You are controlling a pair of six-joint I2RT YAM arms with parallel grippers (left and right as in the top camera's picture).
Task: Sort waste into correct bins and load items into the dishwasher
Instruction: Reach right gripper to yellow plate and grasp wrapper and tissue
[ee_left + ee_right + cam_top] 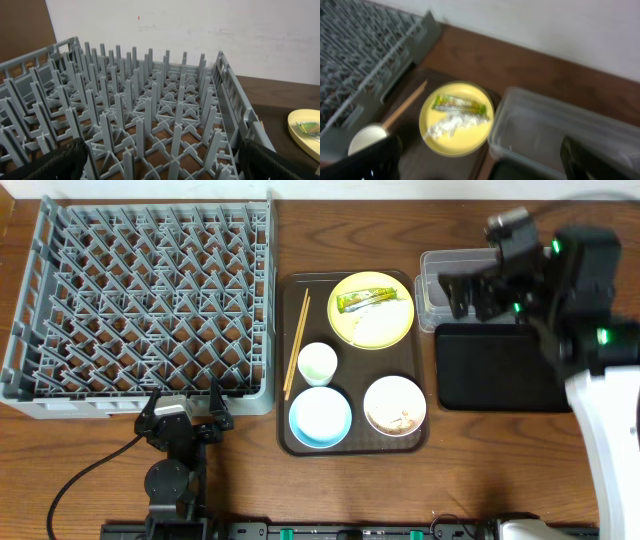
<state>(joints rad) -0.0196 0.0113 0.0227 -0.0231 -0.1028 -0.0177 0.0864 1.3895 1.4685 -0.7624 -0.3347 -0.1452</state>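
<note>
**Asker:** Where does the waste sit?

**Describer:** Left to right: the grey dish rack (100, 402), with the left gripper (185, 408) at its near edge, jaws wide and empty. Then comes the foil wrapper (365, 299), lying on the yellow plate (393, 325) beside crumpled white paper (452, 125). The right gripper (477, 150) hovers over the clear tub (545, 120), fully spread, holding nothing.

**Asker:** How would the wrapper handle?

**Describer:** Likely light, thin and slippery; pinch one end.
</note>
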